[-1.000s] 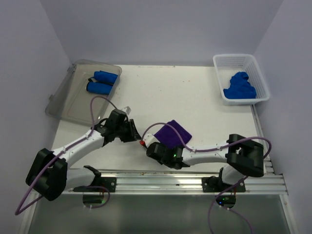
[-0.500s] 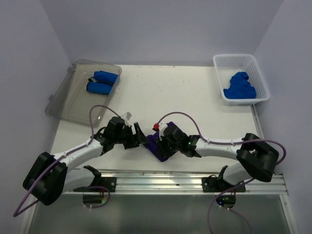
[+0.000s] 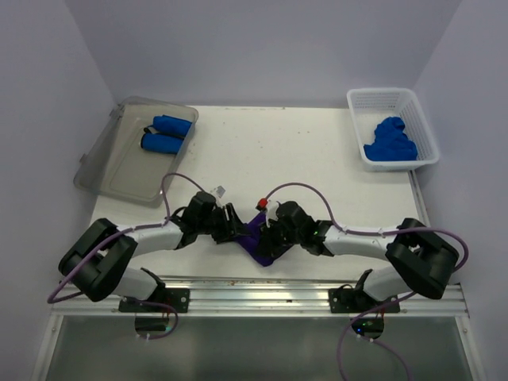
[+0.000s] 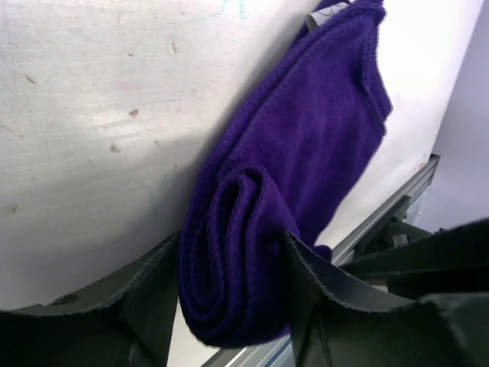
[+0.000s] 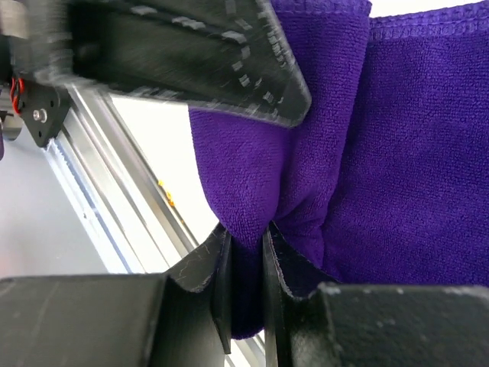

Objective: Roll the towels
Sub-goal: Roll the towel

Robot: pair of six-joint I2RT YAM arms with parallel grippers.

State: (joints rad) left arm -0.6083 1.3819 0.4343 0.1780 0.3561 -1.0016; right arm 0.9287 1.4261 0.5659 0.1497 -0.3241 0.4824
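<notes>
1. The left gripper has its jaws wide and holds the rolled end of the purple towel, with one finger against each side of the coil.
2. The right gripper has its jaws narrow and pinches a fold of the same towel on the side nearest the rail.
3. The purple towel lies on the table just beyond the rail, about midway along it. It is partly rolled, with the coil at the left gripper and a flat tail running away from it.
4. The step in hand looks like rolling this towel, and I judge it about half done. To do it well:
   - Turn the coil with the left gripper in small bites, so the layers stay tight.
   - Use the right pinch only to keep the near end of the roll taut and straight; pulling hard would likely drag the coil open.
   - Keep the towel's long edges lined up, or the roll will cone out at one end.
   - The towel sits close to the rail, so work away from it and avoid snagging the cloth.
5. Far from the rail on the left, two blue rolls lie in the tray.
6. Far from the rail on the right, a blue heap sits unrolled in the basket.
</notes>
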